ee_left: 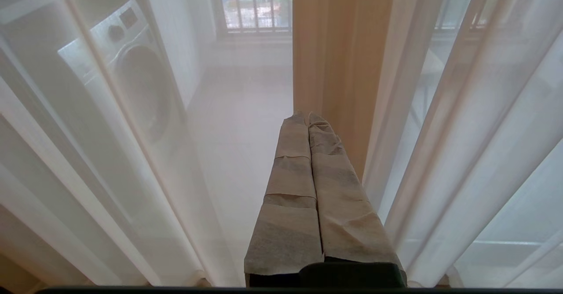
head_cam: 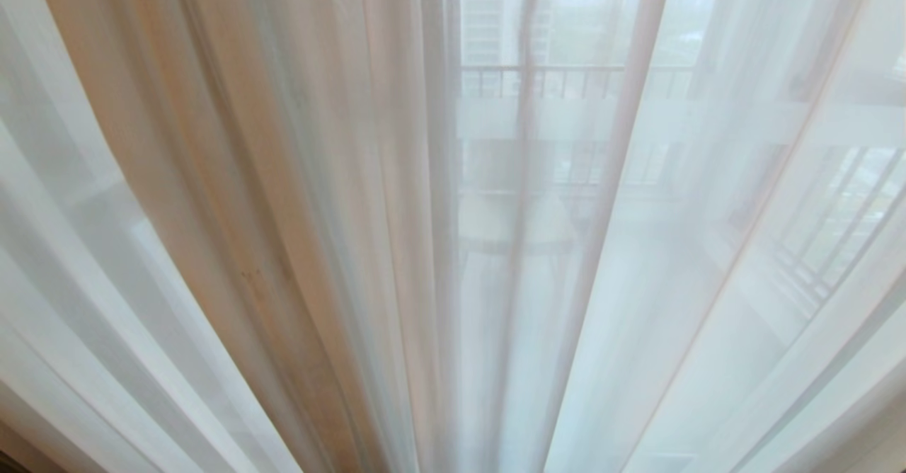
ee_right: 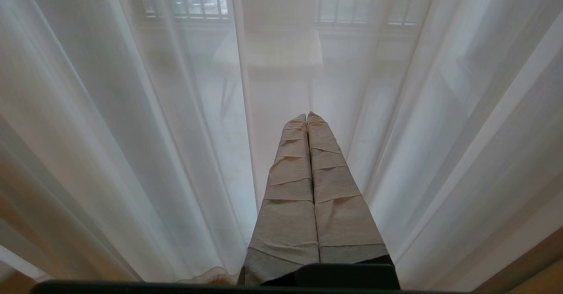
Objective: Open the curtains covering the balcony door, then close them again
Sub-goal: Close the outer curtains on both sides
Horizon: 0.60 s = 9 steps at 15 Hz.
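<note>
Curtains [head_cam: 297, 218] drawn across the whole head view, hanging in folds: sheer white at 9 o'clock, a tan fold from 11 down to 6, sheer white again from centre to 3. Door frame hidden behind the cloth. Through the sheers at 12 to 1 o'clock, only hazy: railing [head_cam: 566, 80], pale bar below it, towers beyond, a blurred pale shape at centre. Neither hand in the head view.

From the left wrist: left hand [ee_left: 308, 117] closed, taped fingers [ee_left: 290, 184] pressed flat together, gripping nothing, tips just short of the sheers. Washer [ee_left: 132, 78] dim behind the cloth at 10 o'clock; tan fold [ee_left: 338, 65] at 12 to 1; barred window [ee_left: 255, 3] at 12, cut off by the frame edge.

From the right wrist: right hand [ee_right: 307, 117] closed likewise, empty, facing sheers [ee_right: 110, 131]. Blurred table-like shape [ee_right: 268, 47] at 12, its legs barely traceable; railing bars above it cut off.
</note>
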Motion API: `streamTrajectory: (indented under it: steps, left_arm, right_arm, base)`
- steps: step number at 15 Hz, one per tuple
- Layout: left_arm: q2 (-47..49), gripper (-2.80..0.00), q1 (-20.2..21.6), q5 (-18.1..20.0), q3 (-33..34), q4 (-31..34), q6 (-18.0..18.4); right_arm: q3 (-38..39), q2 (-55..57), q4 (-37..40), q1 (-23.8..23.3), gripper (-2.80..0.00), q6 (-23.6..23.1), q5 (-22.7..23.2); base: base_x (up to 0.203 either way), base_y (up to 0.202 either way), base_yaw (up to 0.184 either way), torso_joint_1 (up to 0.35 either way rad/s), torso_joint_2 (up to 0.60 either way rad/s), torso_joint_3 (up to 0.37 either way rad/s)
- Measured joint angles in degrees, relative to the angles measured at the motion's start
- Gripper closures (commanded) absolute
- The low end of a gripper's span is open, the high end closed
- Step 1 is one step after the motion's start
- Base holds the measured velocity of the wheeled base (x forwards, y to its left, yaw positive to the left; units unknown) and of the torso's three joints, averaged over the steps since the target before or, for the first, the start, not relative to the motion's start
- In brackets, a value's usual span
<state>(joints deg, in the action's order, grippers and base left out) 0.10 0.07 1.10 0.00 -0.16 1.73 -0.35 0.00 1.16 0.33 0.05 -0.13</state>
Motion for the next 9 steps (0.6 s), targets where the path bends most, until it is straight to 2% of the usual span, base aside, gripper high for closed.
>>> streamTrajectory:
  steps: [5, 9]
  left_arm:
    - [0.0, 0.0, 0.0, 0.0, 0.0, 0.0, 0.0]
    - [0.0, 0.0, 0.0, 0.0, 0.0, 0.0, -0.1]
  right_arm:
    - [-0.1, 0.0, 0.1, 0.0, 0.0, 1.0, -0.2]
    - [-0.1, 0.0, 0.1, 0.0, 0.0, 1.2, -0.4]
  base:
    - [0.0, 0.0, 0.0, -0.039, 0.09, 0.044]
    - [0.0, 0.005, -0.151, -0.074, 0.17, 0.085]
